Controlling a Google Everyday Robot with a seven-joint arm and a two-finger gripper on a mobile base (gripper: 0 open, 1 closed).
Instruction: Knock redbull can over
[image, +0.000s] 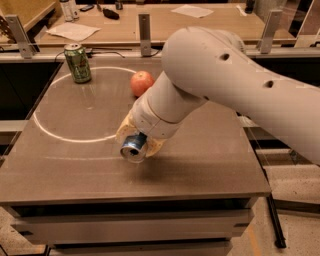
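Observation:
The redbull can (134, 147) is a slim silver and blue can. It is tipped over at the middle of the table, with its shiny top facing the camera. My gripper (138, 141) is at the end of the big white arm, right over and against the can, and hides most of the can's body. The can is held in the gripper.
A green can (77, 62) stands upright at the back left. A red apple (142, 82) lies behind the gripper. A white circle line (60, 135) is drawn on the brown table (210, 165). A desk with papers stands behind the table.

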